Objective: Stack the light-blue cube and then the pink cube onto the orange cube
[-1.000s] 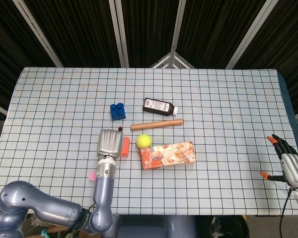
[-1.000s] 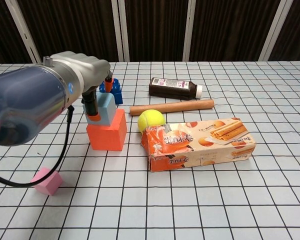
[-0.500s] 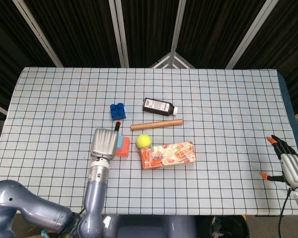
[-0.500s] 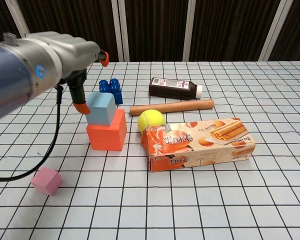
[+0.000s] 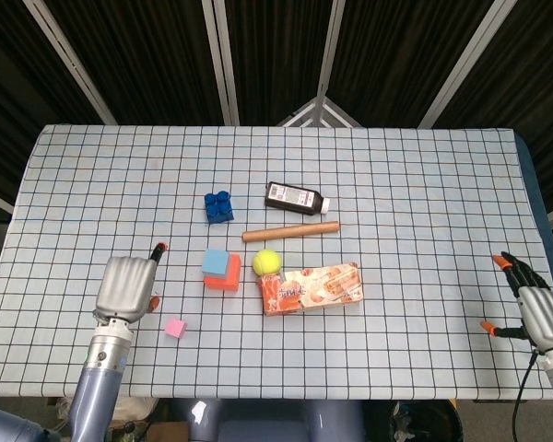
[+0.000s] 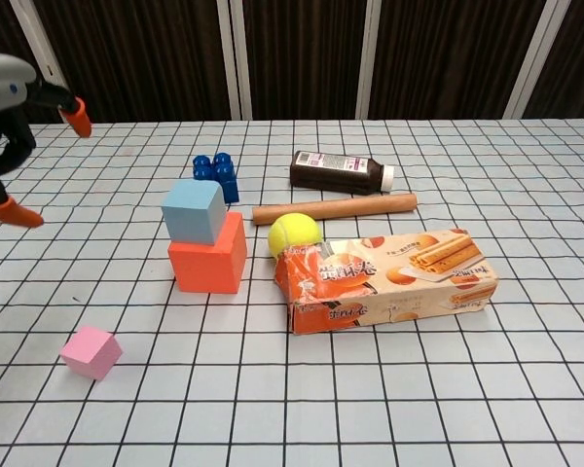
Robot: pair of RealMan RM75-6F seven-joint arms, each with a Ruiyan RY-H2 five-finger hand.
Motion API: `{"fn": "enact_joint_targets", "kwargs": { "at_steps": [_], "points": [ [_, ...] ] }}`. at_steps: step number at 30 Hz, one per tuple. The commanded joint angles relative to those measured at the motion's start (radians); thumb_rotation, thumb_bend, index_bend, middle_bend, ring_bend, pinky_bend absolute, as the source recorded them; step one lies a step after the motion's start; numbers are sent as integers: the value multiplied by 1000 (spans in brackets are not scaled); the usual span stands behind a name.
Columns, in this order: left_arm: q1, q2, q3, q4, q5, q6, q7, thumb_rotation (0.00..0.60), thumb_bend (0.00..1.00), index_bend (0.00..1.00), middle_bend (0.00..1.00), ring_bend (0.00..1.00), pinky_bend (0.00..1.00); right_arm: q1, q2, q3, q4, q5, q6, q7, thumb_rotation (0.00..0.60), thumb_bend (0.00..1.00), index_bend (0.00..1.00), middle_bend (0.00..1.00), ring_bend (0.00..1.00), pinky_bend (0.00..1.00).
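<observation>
The light-blue cube (image 5: 215,261) (image 6: 194,210) sits on top of the orange cube (image 5: 226,277) (image 6: 208,259), left of the table's middle, shifted toward the orange cube's left edge. The pink cube (image 5: 175,327) (image 6: 91,352) lies alone on the cloth, nearer the front left. My left hand (image 5: 126,287) (image 6: 10,122) hovers open to the left of the stack, just up and left of the pink cube, holding nothing. My right hand (image 5: 535,307) stays open at the table's right front edge, far from the cubes.
A yellow tennis ball (image 6: 294,233) and a snack box (image 6: 384,279) lie just right of the stack. Behind them are a wooden rod (image 6: 334,208), a dark bottle (image 6: 340,172) and a dark-blue brick (image 6: 217,175).
My left hand let go of the light-blue cube, which now rests on the orange cube, and drew back left toward the pink cube. The right hand stayed put.
</observation>
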Motion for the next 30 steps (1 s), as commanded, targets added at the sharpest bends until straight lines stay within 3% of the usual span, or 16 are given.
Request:
{"fn": "enact_joint_targets", "kwargs": {
  "at_steps": [1,13,30],
  "points": [
    [51,42,62,47,38,-112,-95,600,173,253,783,779,863,1,0,1,-1,3,-3,-2,600,128,0,15,60,158],
    [68,33,89,142,36,-303,-155,600,210,309,792,783,863,8,0,1,-10,13,-23,-22,600,129,0,15,60,157],
    [70,1,121,180,9,-414,-115,600,213,313,793,784,863,15,2,2,-19,30,-46,-35,600,129,0,15,60,156]
  ]
}}
